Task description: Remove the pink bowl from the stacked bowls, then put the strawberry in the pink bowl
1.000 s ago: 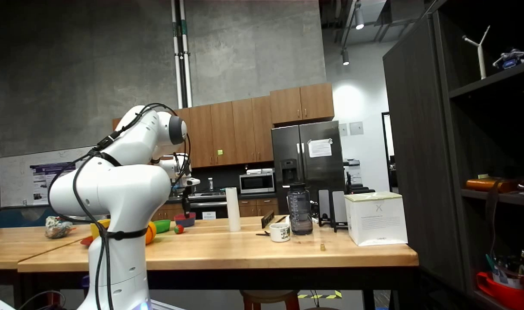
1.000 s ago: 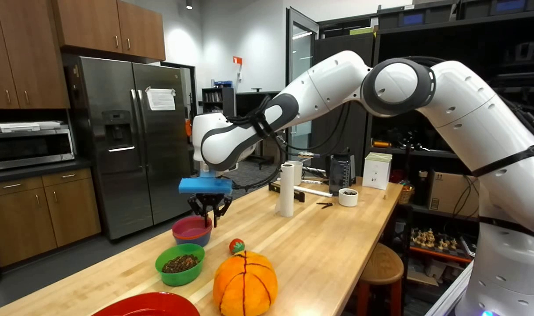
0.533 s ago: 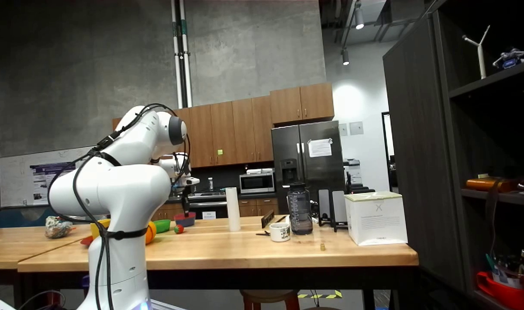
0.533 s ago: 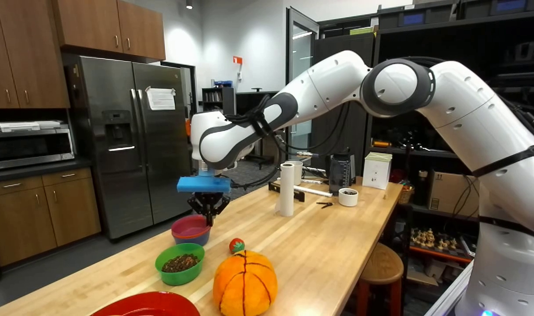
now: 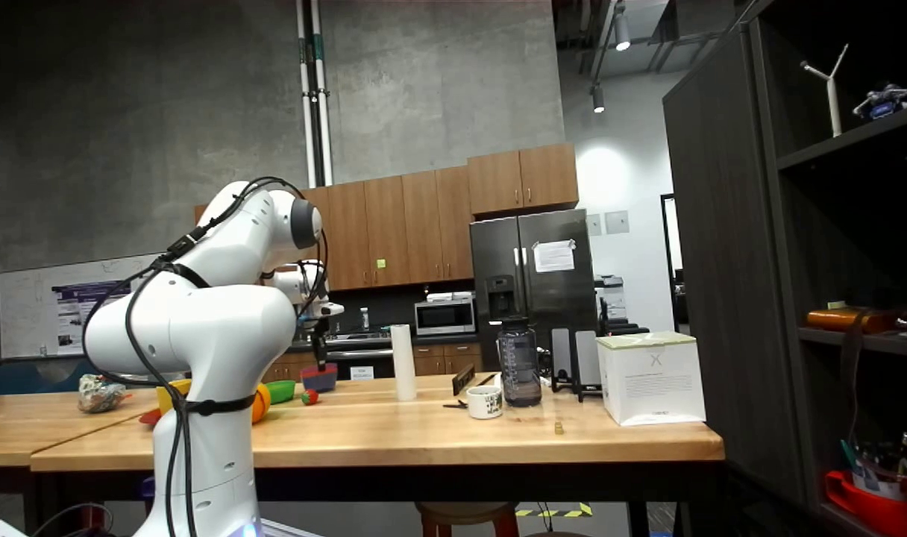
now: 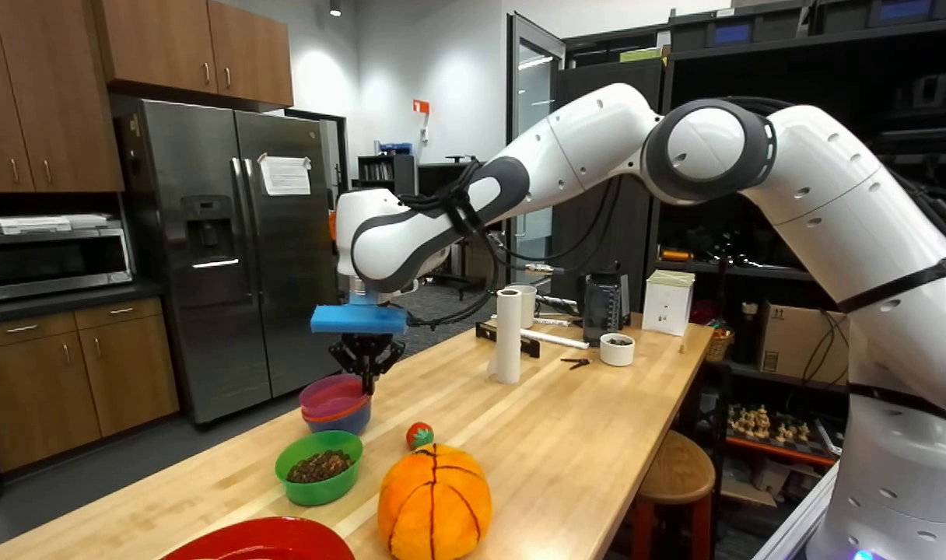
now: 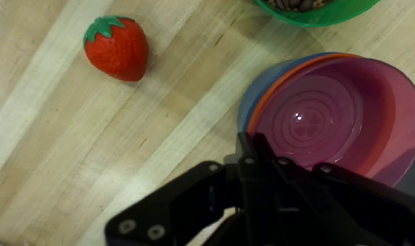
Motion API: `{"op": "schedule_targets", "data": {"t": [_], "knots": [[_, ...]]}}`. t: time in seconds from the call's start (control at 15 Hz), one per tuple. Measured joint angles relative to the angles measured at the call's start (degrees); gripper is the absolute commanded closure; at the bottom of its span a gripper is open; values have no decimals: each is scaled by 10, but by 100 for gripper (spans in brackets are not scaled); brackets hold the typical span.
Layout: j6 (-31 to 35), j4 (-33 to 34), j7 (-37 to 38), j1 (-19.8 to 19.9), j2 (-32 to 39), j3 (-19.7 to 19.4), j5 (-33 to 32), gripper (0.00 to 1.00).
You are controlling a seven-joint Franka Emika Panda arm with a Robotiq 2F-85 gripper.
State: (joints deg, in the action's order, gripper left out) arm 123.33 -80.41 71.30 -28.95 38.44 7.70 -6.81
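Pink bowl (image 7: 333, 114), tilted, rim clamped by gripper (image 7: 251, 137), is not yet clear of orange bowl (image 7: 277, 88) by far edge of worktop (image 6: 558, 443); toy strawberry (image 7: 120, 51) awaits placing.

Wrist view: 1 pinpoint glint in pink bowl (image 7: 311, 124); gripper (image 7: 250, 136) dark, blurred. Exterior views: wall (image 5: 610, 165) glaring.

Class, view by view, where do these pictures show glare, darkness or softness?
Wrist view: a glint inside the pink bowl, pale sheen on the table, the gripper dark and soft-edged; both exterior views: bright light pooled on the wall, shelving nearly black.
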Motion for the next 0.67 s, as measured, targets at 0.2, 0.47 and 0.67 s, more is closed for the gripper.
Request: {"op": "schedule_targets", "data": {"t": [0.2,0.47,0.67], "knots": [[1,-8,-2,1,-14,0,0,99],[-1,-26,-20,1,-31,0,2,99],[-1,-40,-34,3,-41,1,2,98]]}}
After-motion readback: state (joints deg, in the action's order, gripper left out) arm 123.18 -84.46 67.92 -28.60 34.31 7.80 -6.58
